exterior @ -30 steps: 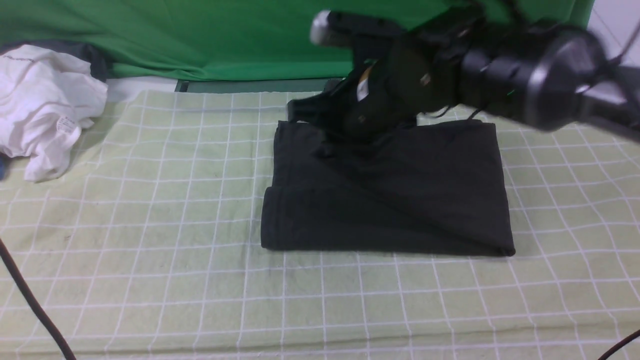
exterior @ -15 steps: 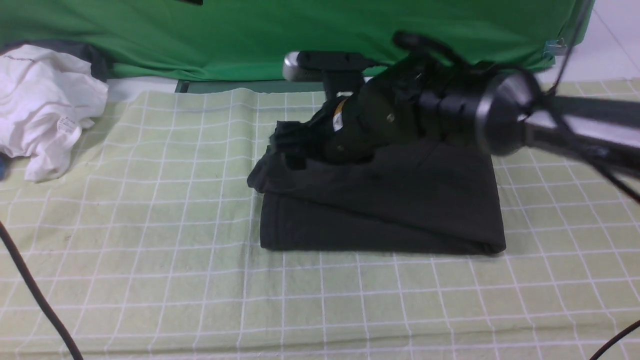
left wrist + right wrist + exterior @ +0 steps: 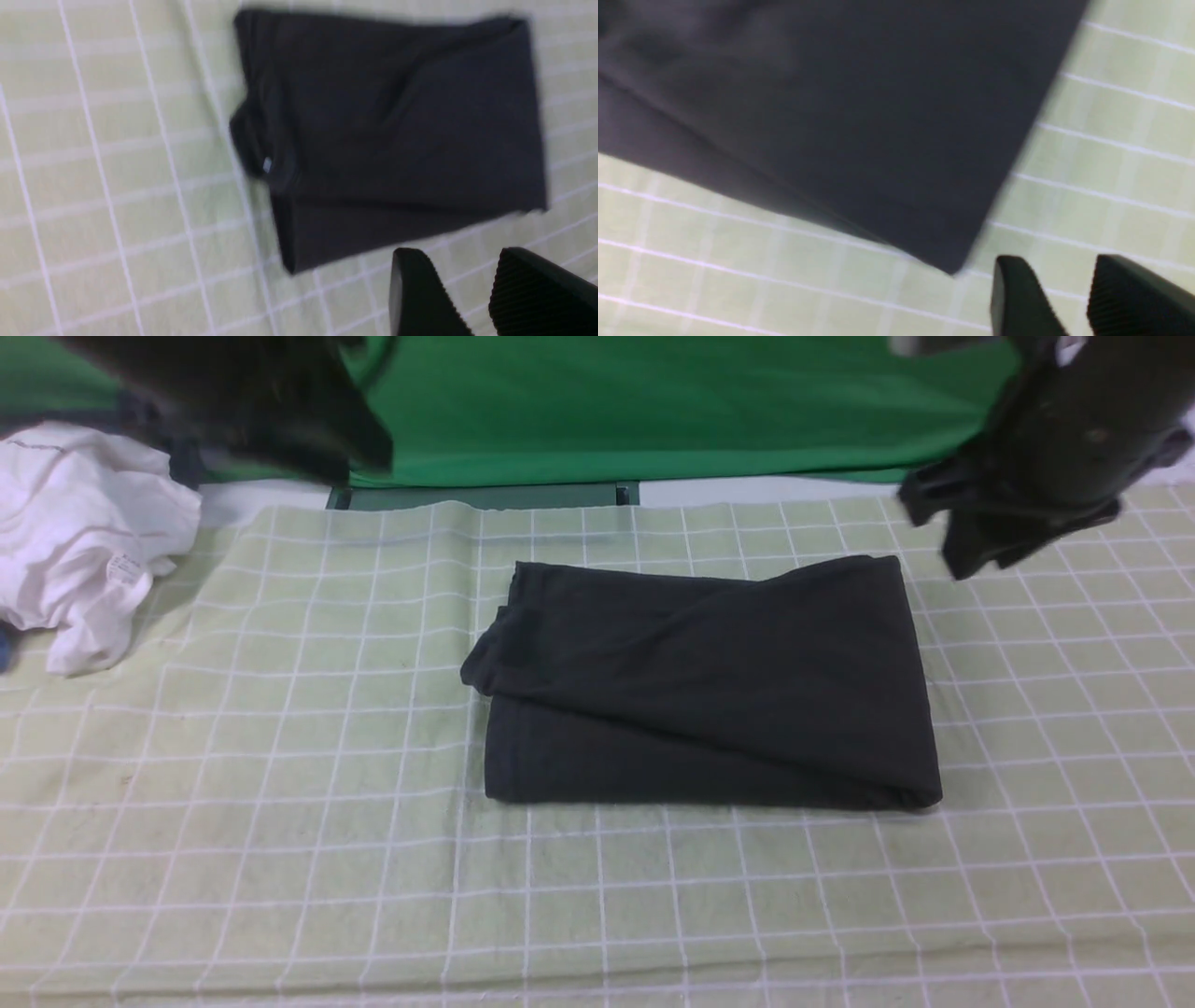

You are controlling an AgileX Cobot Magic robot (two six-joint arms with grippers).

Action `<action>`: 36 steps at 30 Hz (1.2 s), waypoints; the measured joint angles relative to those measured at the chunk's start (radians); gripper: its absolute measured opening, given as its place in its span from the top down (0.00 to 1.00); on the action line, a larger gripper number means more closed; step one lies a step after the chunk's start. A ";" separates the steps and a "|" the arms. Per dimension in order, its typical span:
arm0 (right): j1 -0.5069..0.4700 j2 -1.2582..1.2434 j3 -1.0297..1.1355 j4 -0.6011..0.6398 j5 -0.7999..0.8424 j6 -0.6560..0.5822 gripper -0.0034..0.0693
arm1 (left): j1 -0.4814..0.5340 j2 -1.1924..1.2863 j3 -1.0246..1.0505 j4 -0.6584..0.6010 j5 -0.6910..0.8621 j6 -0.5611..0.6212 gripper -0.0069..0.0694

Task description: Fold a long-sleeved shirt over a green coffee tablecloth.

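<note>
One green checked tablecloth point(image 3: 280, 756) covers the tabletop almost from edge to edge, its far hem ending just short of one plain bright green backdrop fabric point(image 3: 653, 401) that hangs behind. One long-sleeved shirt point(image 3: 709, 681), dark charcoal, lies folded into a rough rectangle on the tablecloth, a little right of the middle. Its near edge runs straight along a grid line. The top layer sits askew, so its left corner bulges past the layer beneath. Bare checked cloth surrounds the shirt on every side, widest to the left and toward the near edge, narrower at the right and the far side. Two arms show in the front view, both raised and clear of the shirt: the left arm point(image 3: 233, 401) is a dark blur at the far left, and the right arm point(image 3: 1074, 429) is beyond the shirt's far right corner. One crumpled white garment point(image 3: 75, 532) lies at the far left edge, well apart from the shirt. The left gripper point(image 3: 460, 266) hangs over bare cloth near the shirt's edge, jaws released and empty. The right gripper point(image 3: 1057, 270) hangs just beside a shirt corner, jaws likewise parted around nothing. One small pale label point(image 3: 266, 164) shows at the bulging corner.
</note>
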 joint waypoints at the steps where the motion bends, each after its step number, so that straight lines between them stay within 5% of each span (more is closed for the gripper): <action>1: -0.012 -0.005 0.004 -0.001 0.005 -0.010 0.58 | -0.020 0.001 0.042 0.009 -0.024 0.000 0.59; 7: -0.024 -0.019 0.157 0.004 0.001 -0.027 0.36 | -0.122 0.033 0.270 0.048 -0.137 -0.022 0.59; 11: -0.024 -0.019 0.367 0.016 -0.116 -0.027 0.31 | -0.155 0.063 0.337 0.111 -0.209 -0.080 0.59; 19: -0.024 -0.003 0.637 0.020 -0.460 -0.004 0.31 | -0.155 0.125 0.356 0.081 -0.298 -0.106 0.59; 31: -0.024 0.110 0.646 0.097 -0.664 -0.056 0.32 | -0.155 0.232 0.357 -0.018 -0.395 -0.071 0.59; 35: -0.024 0.114 0.644 0.096 -0.673 -0.087 0.43 | -0.155 0.239 0.357 -0.076 -0.430 -0.019 0.59; 36: -0.024 0.117 0.644 0.097 -0.686 -0.097 0.54 | -0.155 0.245 0.357 -0.118 -0.453 0.003 0.63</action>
